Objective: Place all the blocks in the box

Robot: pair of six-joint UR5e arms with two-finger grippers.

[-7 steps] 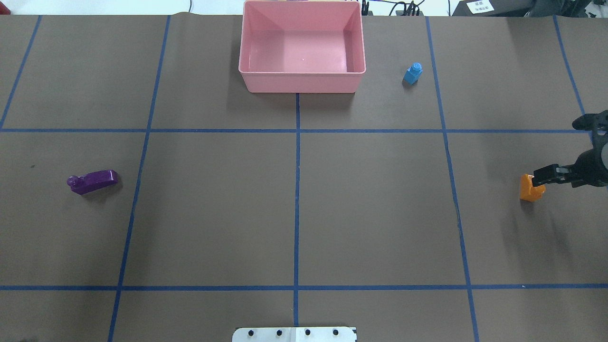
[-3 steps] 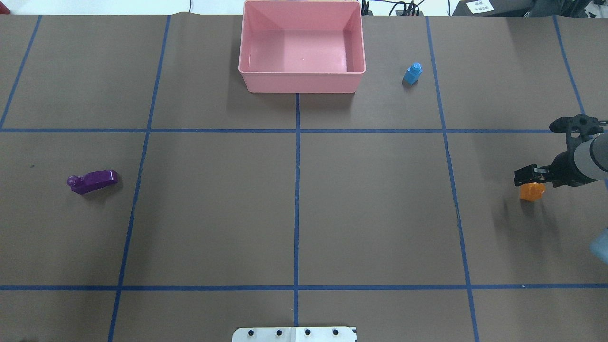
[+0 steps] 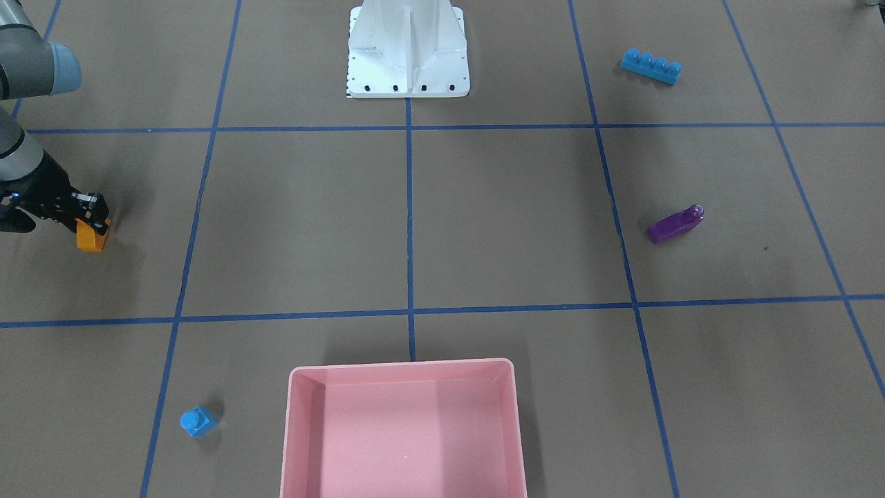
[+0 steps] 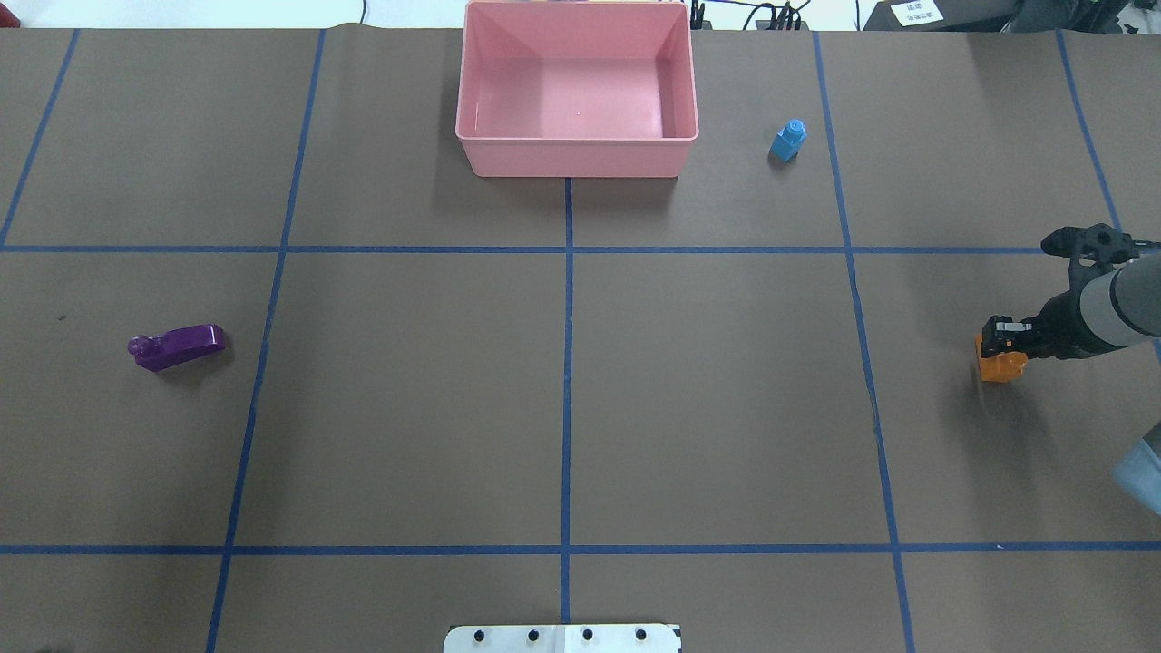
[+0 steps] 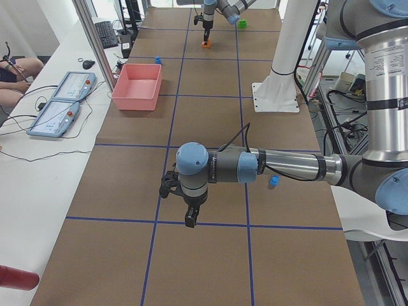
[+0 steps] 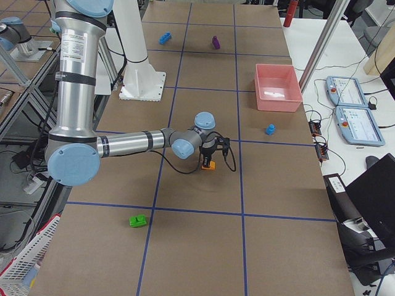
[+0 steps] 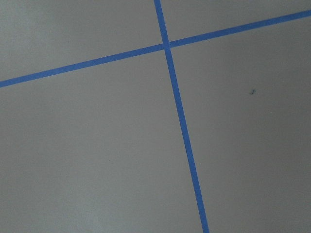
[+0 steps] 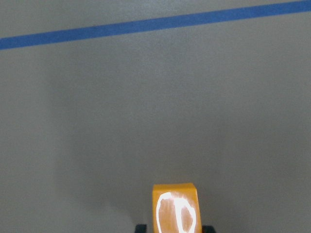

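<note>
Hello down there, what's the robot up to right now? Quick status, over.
Right gripper closing on orange block. Left gripper hanging high, open or shut unclear. Pink box empty; nothing between block and box.

The place is a robotics laboratory. Two industrial arms, the left arm [image 5: 287, 167] and the right arm [image 6: 123, 143], stand by a white pedestal [image 3: 408, 55] bolted to a long surface [image 4: 726, 408]. The surface is covered in brown sheeting and marked into squares with blue tape [image 4: 567, 363]. Alongside it, a white bench [image 5: 29, 191] carries teach pendants [image 5: 69, 86], a keyboard [image 5: 105, 33], a mouse [image 5: 88, 64] and trailing cables [image 5: 64, 153].
</note>
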